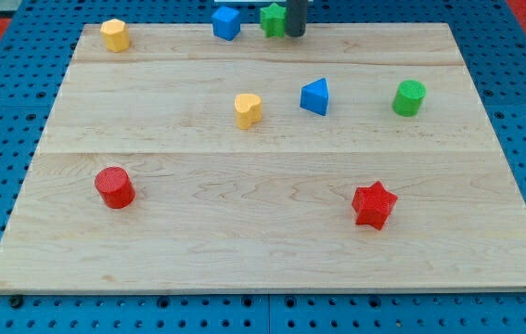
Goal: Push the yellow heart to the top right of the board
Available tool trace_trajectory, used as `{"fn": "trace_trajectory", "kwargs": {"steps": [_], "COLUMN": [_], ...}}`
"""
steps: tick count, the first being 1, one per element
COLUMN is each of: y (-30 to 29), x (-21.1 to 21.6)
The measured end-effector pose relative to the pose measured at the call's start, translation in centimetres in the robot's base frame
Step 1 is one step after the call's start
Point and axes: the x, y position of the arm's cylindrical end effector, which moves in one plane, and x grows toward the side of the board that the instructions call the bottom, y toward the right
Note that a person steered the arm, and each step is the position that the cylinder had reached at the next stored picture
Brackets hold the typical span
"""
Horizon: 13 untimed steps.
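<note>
Nearest the camera sits the red star (374, 204) at the right, with the red cylinder (114, 186) off to the left; farther back, near the middle of the wooden board (244, 260), lies the yellow heart (249, 109), the blue triangular block (315, 96) just to its right and the green cylinder (409, 97) beyond that; my tip (295, 34) (a plain rod, with no fingers to part or close) rests at the far edge, touching the green star (273, 19), well apart from the heart, which lies nearer and to its left; a blue cube (226, 22) and a yellow hexagonal block (114, 35) line the far edge leftward.

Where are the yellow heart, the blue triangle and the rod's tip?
yellow heart (249, 109), camera view, its top face.
blue triangle (315, 96), camera view, its front face.
my tip (295, 34), camera view, the rod's lower end.
</note>
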Motion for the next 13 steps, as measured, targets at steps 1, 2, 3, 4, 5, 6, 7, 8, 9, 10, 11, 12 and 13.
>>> {"fn": "trace_trajectory", "kwargs": {"steps": [1, 2, 3, 4, 5, 6, 7, 8, 9, 10, 11, 12, 13], "y": [-0.4, -2.5, -1.6, -1.6, -1.5, -1.5, -1.5, 0.4, -4.4, -8.1, -6.3, -5.8, -6.4], "x": [8.5, 9.0, 9.3, 9.3, 9.3, 9.3, 9.2, 5.8, 7.3, 16.6, 19.9, 21.4, 27.0]}}
